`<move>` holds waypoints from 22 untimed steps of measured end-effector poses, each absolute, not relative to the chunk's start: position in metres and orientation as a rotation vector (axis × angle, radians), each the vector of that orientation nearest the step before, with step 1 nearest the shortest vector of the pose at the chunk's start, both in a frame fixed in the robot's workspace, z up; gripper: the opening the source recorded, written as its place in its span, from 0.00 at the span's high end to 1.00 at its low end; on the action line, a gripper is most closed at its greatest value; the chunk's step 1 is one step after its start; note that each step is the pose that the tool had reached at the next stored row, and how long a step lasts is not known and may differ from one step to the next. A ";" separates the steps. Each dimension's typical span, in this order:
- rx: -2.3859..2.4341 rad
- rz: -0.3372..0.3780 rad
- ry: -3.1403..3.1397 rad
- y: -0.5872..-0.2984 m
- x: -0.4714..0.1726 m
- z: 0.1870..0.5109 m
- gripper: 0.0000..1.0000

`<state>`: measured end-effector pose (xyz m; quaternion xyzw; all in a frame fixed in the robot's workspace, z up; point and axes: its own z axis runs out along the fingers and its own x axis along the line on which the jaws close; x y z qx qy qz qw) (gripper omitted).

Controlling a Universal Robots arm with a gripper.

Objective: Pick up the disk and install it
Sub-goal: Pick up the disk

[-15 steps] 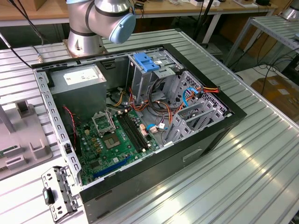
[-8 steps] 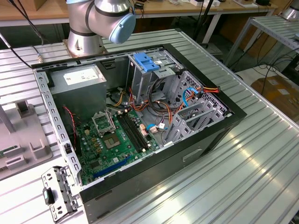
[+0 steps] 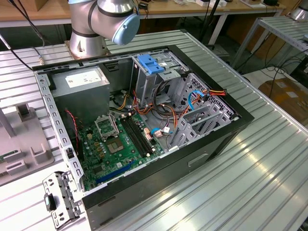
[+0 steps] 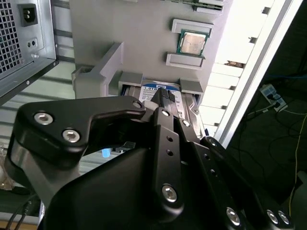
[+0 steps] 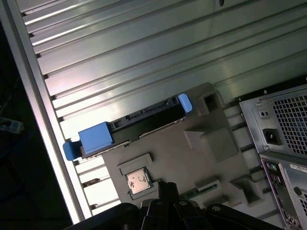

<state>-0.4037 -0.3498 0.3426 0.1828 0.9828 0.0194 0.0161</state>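
Note:
The disk [image 5: 144,117] stands on its edge in a slot of a grey plastic holder [image 5: 192,148] on the ribbed metal table, with blue carrier rails [image 5: 93,136] at both ends. In the second wrist view its white label [image 4: 158,89] shows just beyond the black gripper [image 4: 172,112]. The gripper hangs close over the disk, and its body covers most of the disk. The gripper's black links [image 5: 168,211] also show near the holder in the first wrist view.
A processor chip [image 4: 193,42] lies in a pocket of the same holder. The open computer case [image 3: 231,130] lies on the table with a motherboard [image 3: 120,139], a grey power-supply box [image 3: 82,86], a light-blue bracket [image 3: 150,64] and a drive cage [image 3: 202,115]. The table edge [image 5: 29,96] is near the holder.

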 end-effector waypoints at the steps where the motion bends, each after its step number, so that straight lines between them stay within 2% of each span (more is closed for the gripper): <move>1: 0.568 0.060 3.056 -0.350 -0.404 0.343 0.89; 22: 0.210 0.066 3.106 -0.350 -0.404 0.343 0.89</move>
